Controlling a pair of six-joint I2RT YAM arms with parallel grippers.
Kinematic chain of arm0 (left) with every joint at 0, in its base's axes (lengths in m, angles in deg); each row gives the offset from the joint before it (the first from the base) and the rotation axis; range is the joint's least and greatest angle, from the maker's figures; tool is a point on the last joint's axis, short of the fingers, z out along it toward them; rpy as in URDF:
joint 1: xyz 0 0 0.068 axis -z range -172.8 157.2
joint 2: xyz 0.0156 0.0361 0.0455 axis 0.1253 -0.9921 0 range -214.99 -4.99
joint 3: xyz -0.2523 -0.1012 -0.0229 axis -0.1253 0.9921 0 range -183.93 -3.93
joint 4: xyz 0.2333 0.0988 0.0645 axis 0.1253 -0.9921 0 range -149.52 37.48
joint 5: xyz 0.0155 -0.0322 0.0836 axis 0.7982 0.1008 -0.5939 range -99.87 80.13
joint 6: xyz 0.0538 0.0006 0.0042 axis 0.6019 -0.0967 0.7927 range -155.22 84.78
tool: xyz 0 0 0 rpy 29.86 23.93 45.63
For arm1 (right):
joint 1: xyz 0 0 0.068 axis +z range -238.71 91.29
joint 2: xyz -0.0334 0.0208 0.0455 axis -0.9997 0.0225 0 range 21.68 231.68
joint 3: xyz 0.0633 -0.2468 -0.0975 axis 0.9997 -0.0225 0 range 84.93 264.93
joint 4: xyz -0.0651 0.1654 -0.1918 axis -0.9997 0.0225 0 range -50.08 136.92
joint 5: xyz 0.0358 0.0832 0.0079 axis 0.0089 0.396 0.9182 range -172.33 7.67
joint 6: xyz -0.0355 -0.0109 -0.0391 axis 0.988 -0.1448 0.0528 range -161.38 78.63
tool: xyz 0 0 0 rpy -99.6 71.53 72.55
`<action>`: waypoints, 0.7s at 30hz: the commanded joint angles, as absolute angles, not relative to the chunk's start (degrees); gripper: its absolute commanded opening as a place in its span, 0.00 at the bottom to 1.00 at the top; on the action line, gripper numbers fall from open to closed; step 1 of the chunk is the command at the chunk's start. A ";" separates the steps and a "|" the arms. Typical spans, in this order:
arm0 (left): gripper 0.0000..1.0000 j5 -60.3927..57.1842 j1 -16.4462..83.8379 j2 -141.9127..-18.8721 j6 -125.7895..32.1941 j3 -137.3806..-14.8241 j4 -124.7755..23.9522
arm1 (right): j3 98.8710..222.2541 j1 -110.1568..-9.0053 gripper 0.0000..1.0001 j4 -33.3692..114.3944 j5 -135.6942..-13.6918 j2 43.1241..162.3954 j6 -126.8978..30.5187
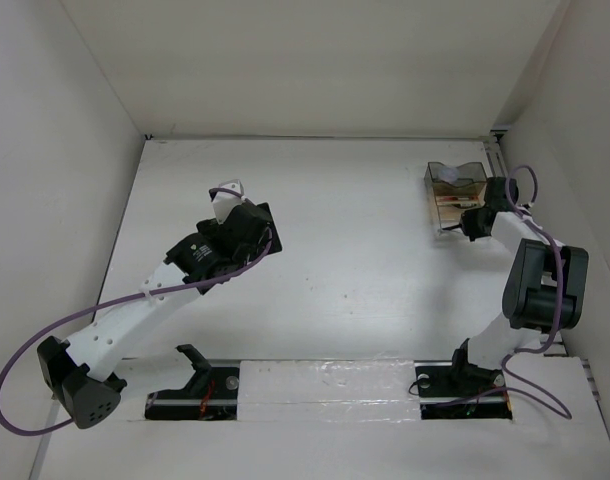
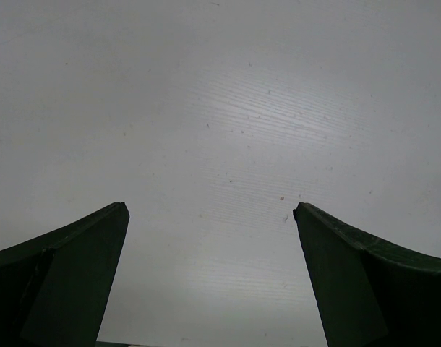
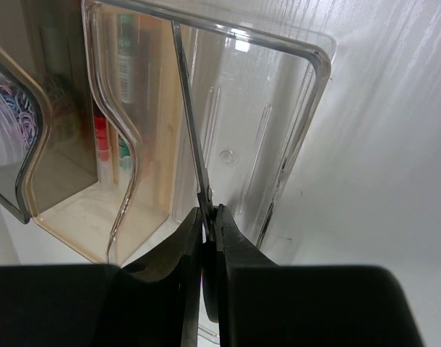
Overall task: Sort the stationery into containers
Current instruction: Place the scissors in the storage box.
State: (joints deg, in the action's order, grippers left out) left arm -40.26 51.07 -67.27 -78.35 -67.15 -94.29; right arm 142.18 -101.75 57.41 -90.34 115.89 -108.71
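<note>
The smoky-brown organiser (image 1: 432, 172) stands at the far right of the table. My right gripper (image 1: 475, 222) is at its near side, shut on the black-handled scissors. In the right wrist view the silver blades (image 3: 190, 123) run from my gripper (image 3: 210, 213) into the organiser's clear end compartment (image 3: 314, 54). A red-and-white pen (image 3: 100, 141) stands in the neighbouring compartment. A round clear tub of small coloured clips or bands shows through the smoky wall at the left. My left gripper (image 1: 228, 190) is open and empty over bare table (image 2: 210, 210). The thin dark pen is not visible.
White walls enclose the table on the left, back and right. The organiser sits close to the right wall (image 1: 545, 120). The purple cables (image 1: 533, 190) loop beside the right arm. The arm bases (image 1: 195, 385) sit at the near edge.
</note>
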 commanded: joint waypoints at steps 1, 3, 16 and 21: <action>1.00 -41.15 50.97 -67.04 -78.46 -66.51 -94.26 | 143.02 -101.19 0.00 55.39 -90.60 115.28 -108.96; 1.00 -41.15 50.97 -67.04 -78.46 -66.51 -94.26 | 143.02 -100.67 0.00 55.39 -90.60 114.76 -108.35; 1.00 -39.57 50.97 -67.04 -77.93 -66.51 -93.21 | 146.54 -100.66 0.00 55.74 -91.12 117.21 -98.34; 1.00 -39.05 50.97 -67.04 -77.93 -66.51 -93.21 | 147.77 -100.13 0.00 56.61 -90.51 119.24 -97.80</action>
